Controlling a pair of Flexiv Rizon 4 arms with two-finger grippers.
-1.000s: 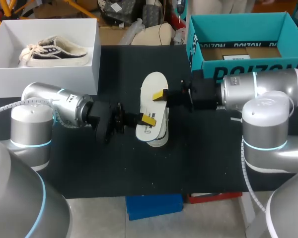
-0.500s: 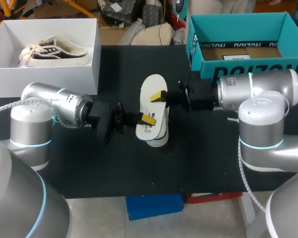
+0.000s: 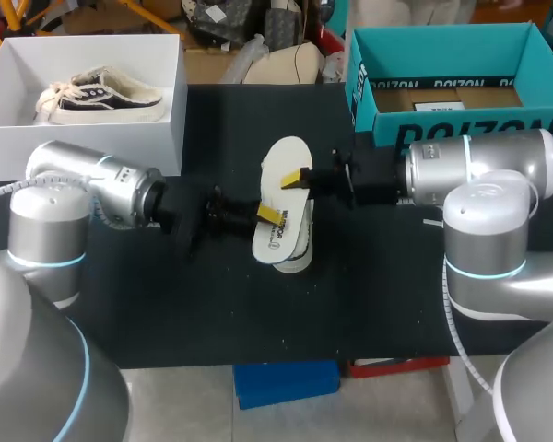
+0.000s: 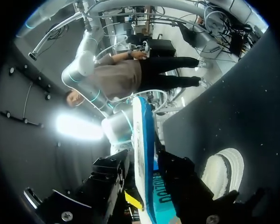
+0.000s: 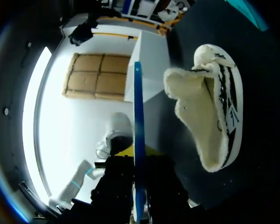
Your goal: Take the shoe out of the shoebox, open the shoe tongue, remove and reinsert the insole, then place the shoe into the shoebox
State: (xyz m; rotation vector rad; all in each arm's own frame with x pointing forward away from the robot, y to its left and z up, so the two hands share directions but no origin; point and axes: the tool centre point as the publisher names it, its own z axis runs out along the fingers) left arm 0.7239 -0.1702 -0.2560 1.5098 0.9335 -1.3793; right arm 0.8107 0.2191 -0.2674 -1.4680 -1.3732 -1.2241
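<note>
A white insole (image 3: 284, 198) with a blue underside hangs above the black cloth, over a fleece-lined shoe (image 3: 298, 253) lying on the table. My right gripper (image 3: 295, 177) is shut on the insole's far half; in the right wrist view the insole (image 5: 137, 116) runs edge-on between its fingers (image 5: 137, 186), with the shoe (image 5: 210, 116) beside it. My left gripper (image 3: 269, 214) is at the insole's near half and stands open. In the left wrist view the insole (image 4: 142, 140) passes between its spread fingers (image 4: 144, 196) with a gap on each side, and the shoe (image 4: 221, 168) lies off to one side.
A white shoebox (image 3: 157, 138) at the back left holds a second black-and-cream shoe (image 3: 101, 94). A teal box (image 3: 442, 124) stands at the back right, close behind my right arm. The black cloth in front of the shoe is bare.
My right gripper closed fully on the insole. My left gripper then let go of it, opening its fingers, and the left arm drew back a little to the left.
</note>
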